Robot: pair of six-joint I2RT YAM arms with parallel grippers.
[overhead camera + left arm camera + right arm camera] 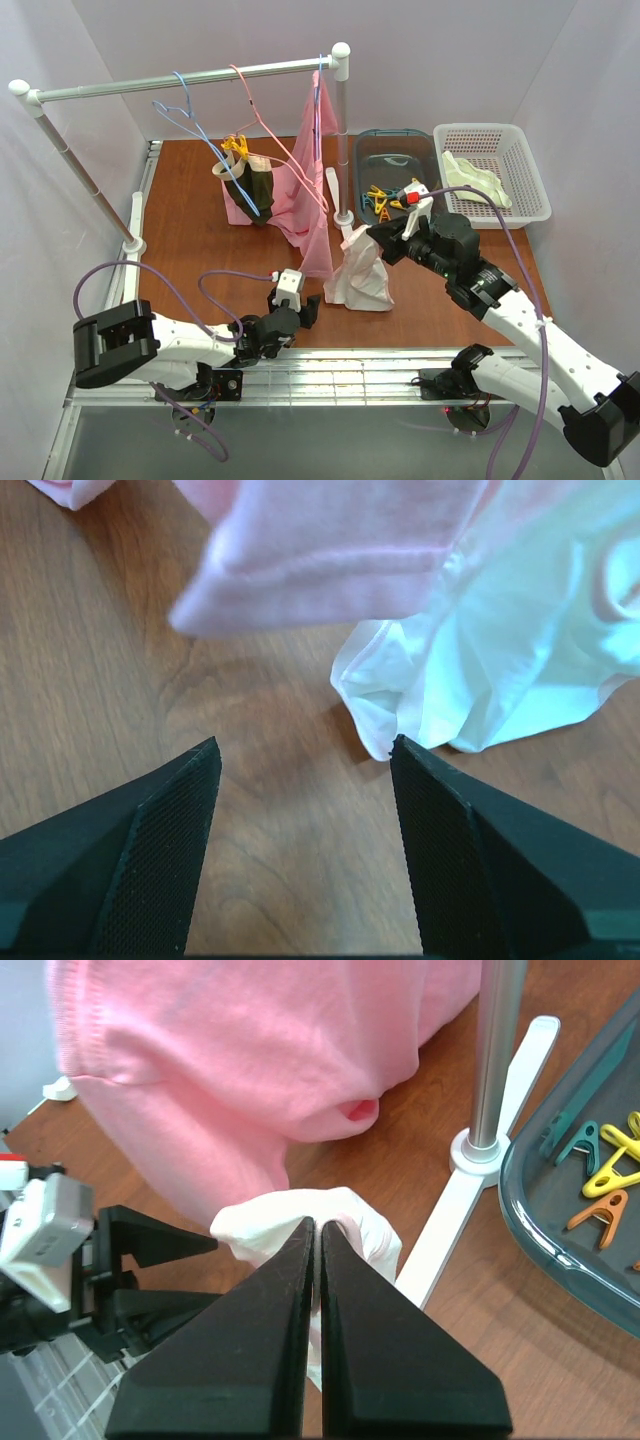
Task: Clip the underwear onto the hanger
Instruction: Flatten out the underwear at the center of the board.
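The right gripper (375, 240) is pinched shut on the top of the underwear (362, 275). In the right wrist view its fingers (300, 1290) are pressed together with a bunch of pale fabric caught between the tips. The underwear hangs from that grip in a crumpled cone, and its lower folds rest on the table (200, 230), just right of the hem of a hanging pink garment (312, 190). The right arm reaches in from the near right corner, forearm angled up and to the left, wrist bent so the fingers point down and towards the left arm.

The left gripper (297, 303) is partly open and holds nothing; bare wood shows between its fingers (170, 850). It sits low over the table near the front edge, aimed at the underwear. Its right fingertip is right at the edge of the fabric, though I cannot tell whether it touches. The left arm lies low along the near edge, reaching from the left corner.

The hanger (186, 100) hangs by its hook on the rail (200, 78) at the back left, well apart from both grippers and the underwear. Beside it are a pink hanger (250, 105) and olive briefs (250, 190). At back right are a grey tray (395, 140) of pegs (380, 203) and a white basket (520, 170) with a cream garment (475, 178).
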